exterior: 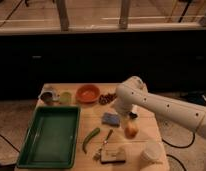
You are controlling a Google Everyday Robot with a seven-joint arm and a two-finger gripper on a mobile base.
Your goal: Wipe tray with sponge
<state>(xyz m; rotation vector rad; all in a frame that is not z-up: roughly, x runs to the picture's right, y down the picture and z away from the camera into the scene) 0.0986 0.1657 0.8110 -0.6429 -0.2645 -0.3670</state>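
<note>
The large green tray (pixel 32 150) lies at the front left of the wooden table. The small blue sponge (pixel 111 119) lies flat on the table to the right of the tray, near the middle. My white arm reaches in from the right and bends down. My gripper (pixel 130 113) hangs just right of the sponge, close above the table. I cannot tell whether it touches the sponge.
At the back stand a cup (pixel 47 95), a green item (pixel 65 97), an orange bowl (pixel 88 93) and dark berries (pixel 107 98). An orange fruit (pixel 131 131), a green chili (pixel 91 139), a tan block with a dark underside (pixel 112 155) and a white cup (pixel 151 152) lie in front.
</note>
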